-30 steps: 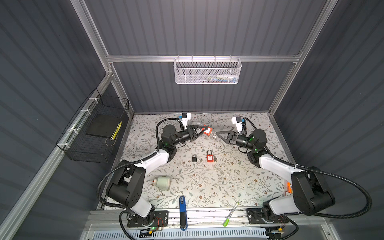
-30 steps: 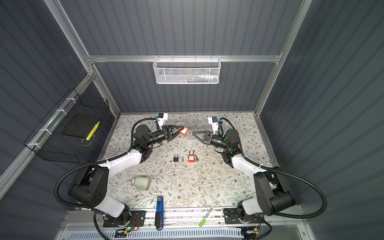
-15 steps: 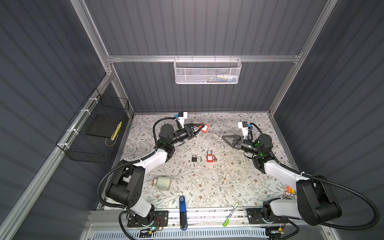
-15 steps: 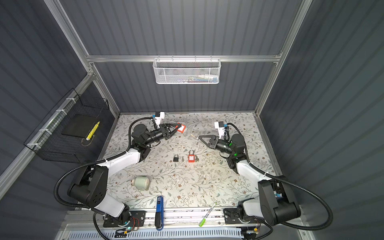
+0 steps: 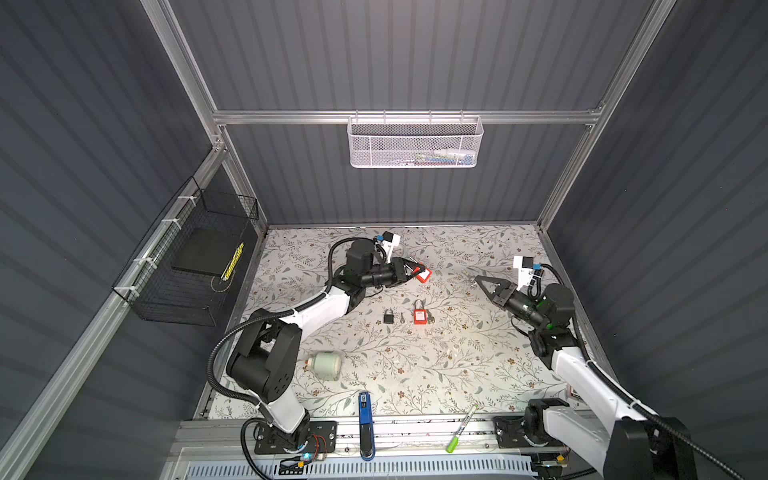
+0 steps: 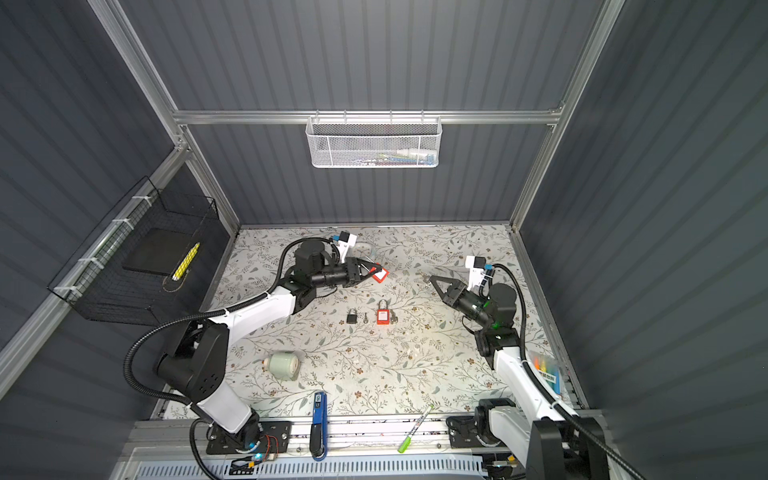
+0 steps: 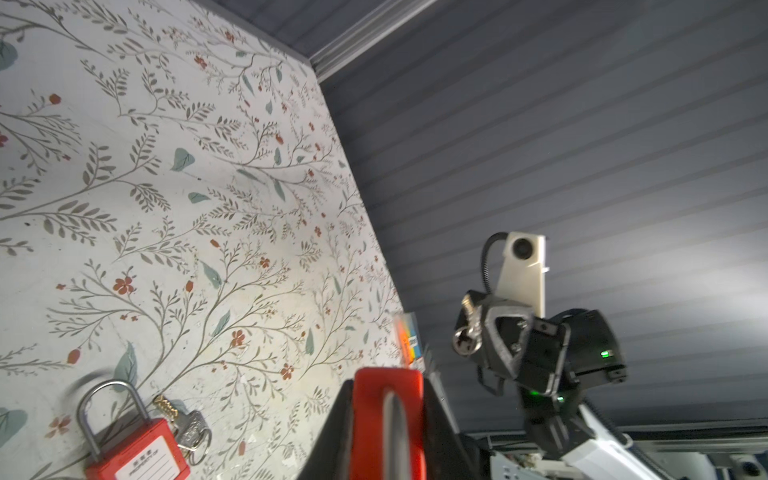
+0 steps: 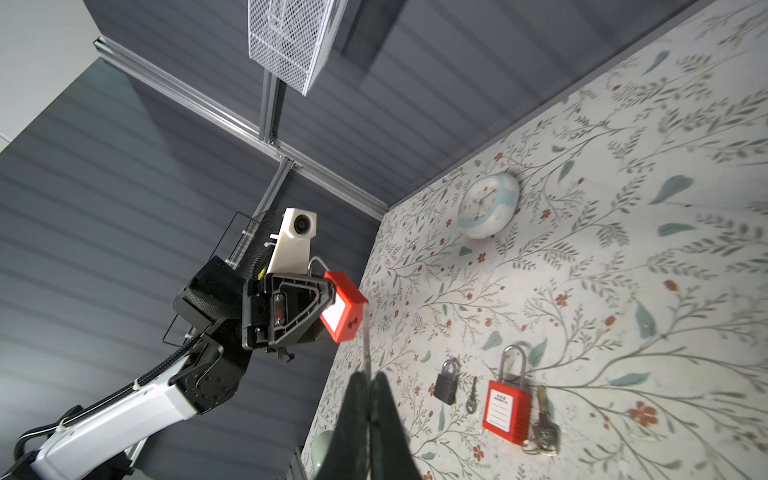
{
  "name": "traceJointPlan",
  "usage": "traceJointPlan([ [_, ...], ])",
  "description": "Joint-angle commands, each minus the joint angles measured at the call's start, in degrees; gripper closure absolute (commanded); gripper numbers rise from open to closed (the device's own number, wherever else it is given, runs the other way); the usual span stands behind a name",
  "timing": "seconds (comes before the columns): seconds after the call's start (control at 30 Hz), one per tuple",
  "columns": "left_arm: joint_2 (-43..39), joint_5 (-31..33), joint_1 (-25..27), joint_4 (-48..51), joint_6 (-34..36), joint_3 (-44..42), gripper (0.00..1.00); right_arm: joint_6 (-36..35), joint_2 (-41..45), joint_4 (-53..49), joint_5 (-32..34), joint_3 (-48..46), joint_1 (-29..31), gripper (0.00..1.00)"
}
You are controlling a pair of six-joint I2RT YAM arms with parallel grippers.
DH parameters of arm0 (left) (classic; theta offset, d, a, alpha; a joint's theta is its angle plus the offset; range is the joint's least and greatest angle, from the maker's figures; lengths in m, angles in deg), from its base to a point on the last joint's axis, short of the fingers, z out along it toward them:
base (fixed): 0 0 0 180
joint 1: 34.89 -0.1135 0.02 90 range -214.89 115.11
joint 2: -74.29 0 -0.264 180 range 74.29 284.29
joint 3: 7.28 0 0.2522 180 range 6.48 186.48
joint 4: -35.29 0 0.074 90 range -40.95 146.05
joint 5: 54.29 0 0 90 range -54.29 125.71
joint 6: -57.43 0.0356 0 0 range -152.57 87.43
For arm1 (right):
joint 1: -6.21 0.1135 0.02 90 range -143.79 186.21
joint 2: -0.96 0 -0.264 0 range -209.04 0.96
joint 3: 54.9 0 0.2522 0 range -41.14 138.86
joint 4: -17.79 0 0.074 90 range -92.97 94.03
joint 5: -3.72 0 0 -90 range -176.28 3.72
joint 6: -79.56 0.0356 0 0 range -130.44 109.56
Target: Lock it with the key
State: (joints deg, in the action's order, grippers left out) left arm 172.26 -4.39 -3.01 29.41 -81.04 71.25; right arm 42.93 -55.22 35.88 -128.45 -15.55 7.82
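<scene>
Left gripper [image 5: 411, 272] is clamped narrow on a red plastic padlock [image 5: 424, 274] with a steel shackle, held up off the floral-print desk [image 5: 478, 357] over its far-middle part, keyhole end facing the right arm. Right gripper [image 5: 478, 279] is pinched fully closed on a small silver key [image 7: 467, 336] with a ring, raised over the desk's far-right part. Blade aims at the held lock, well apart from it in both top views. At desk centre: small black padlock [image 5: 389, 316], loose thin key [image 5: 402, 319] just beside it, second red padlock [image 5: 419, 313] lying flat with a key bunch [image 5: 431, 319] touching its side. Pale green cylindrical jar [image 5: 326, 365] lies on its side toward the near-left corner. Blue tool [image 5: 365, 415] and green marker [image 5: 461, 428] sit at the near edge.
</scene>
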Motion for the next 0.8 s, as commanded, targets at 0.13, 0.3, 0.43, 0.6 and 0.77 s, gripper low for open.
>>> traceJointPlan([
  [0.13,12.9,-0.2,5.1,22.0,14.9,12.2,1.00,-5.9,4.9,-11.0,2.9,0.2,-2.7,1.00],
  [0.3,20.8,0.1,8.4,28.5,18.4,20.6,1.00,-5.9,5.5,-11.3,1.9,-0.5,-3.5,1.00],
  [0.43,25.2,1.0,9.5,32.3,20.4,24.8,1.00,-6.0,5.3,-11.5,1.4,-0.4,-3.6,1.00],
  [0.6,29.6,1.0,10.7,32.9,20.4,28.0,1.00,-6.4,5.1,-12.5,0.4,0.1,-3.8,1.00],
  [0.77,31.9,1.8,10.9,34.1,20.9,30.2,1.00,-6.7,5.4,-13.4,-0.1,0.2,-4.1,1.00],
])
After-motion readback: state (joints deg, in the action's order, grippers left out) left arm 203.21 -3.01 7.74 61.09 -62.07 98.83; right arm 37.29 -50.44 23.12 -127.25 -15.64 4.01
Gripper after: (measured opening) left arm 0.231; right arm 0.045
